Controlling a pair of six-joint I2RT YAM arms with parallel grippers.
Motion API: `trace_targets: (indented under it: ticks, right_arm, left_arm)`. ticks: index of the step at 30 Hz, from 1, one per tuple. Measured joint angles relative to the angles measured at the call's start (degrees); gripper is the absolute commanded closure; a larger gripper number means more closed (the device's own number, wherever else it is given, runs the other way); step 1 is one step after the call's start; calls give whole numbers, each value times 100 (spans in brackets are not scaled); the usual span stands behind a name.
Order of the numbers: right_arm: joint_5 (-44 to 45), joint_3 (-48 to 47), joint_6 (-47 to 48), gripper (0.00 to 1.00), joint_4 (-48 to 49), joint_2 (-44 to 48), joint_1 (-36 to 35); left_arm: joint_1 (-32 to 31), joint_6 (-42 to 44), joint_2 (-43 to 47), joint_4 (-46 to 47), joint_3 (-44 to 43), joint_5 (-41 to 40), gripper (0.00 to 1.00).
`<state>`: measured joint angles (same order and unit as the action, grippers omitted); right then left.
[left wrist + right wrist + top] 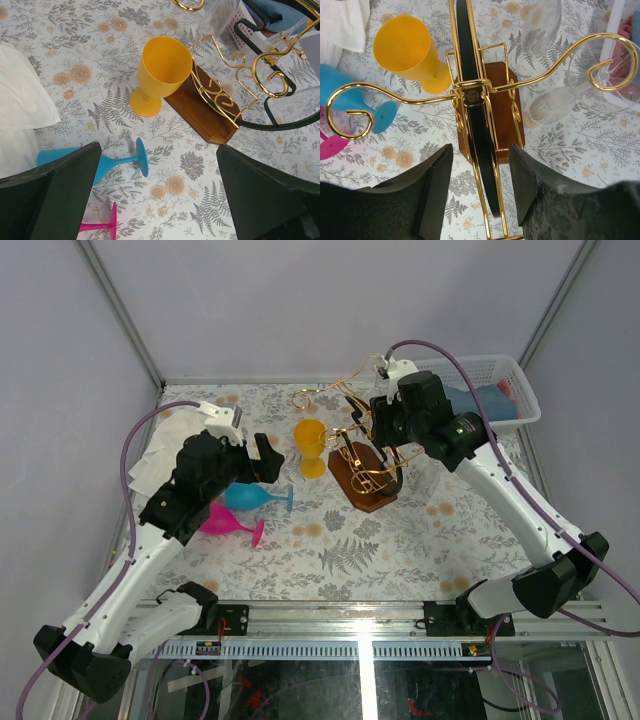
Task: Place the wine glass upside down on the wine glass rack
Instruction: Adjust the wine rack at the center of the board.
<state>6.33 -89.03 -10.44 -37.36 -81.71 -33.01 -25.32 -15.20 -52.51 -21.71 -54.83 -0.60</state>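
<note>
**Operator:** Where is the glass now?

**Spotter:** A clear wine glass (552, 106) appears to hang bowl-down from the right-hand gold curl of the wine glass rack (472, 95), mid-bench (400, 550). I cannot tell whether its foot is fully seated. Your right end effector (480, 165) straddles the black bar, closing on it.

**Operator:** How do I finish well?

**Spotter:** I'd have you release the bar, then lift straight up, so no finger hooks a gold arm.

**Operator:** Anything in the way?

**Spotter:** The yellow glass (162, 70) stands upright just beside the rack's base. The blue glass (250, 497) and pink glass (225, 520) lie near your left end effector (159, 155), which is wide open and empty.
</note>
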Motion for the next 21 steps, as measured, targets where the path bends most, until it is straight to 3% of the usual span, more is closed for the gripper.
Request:
trace_targets:
  ticks: [11,21]
  right_arm:
    - [-179,315,400,65,216,4,2]
    - [-166,505,855,91,302,20,-4]
  left_arm:
    - [31,0,-4,0,0,22,0]
    - [33,0,-4,0,0,24,0]
